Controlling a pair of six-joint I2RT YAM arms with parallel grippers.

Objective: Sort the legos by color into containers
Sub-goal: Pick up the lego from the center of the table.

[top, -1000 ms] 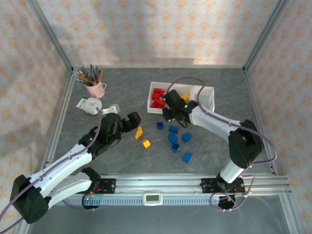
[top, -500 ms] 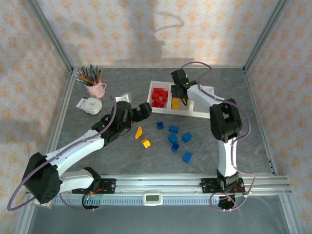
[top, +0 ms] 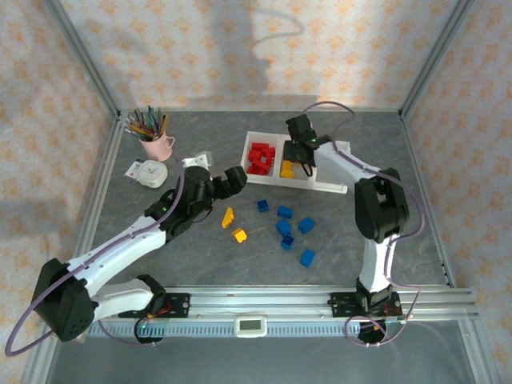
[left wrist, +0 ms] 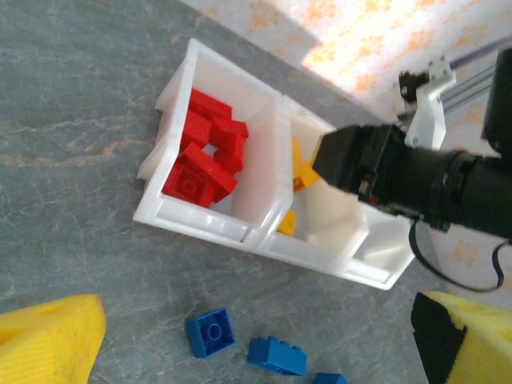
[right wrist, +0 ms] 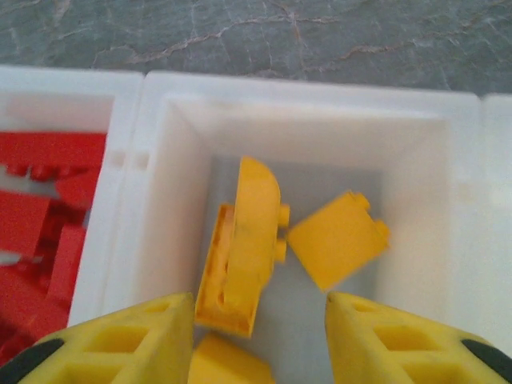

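While the right tool (right wrist: 258, 314) is hanging over the middle bin of the white containers (top: 332, 182) with its fingers apart and gripping nothing, yellow legos (right wrist: 240, 248) are lying in that bin just under it and red legos (top: 258, 158) are lying in the end bin nearer the left arm. The left tool (top: 234, 178) is hovering wide open and holding nothing above the bench (top: 336, 240), near the front left corner of the containers. Loose blue legos (top: 285, 226) are sitting on the bench in front of the containers, and two more yellow legos (top: 229, 217) are lying beside them, close to the left tool
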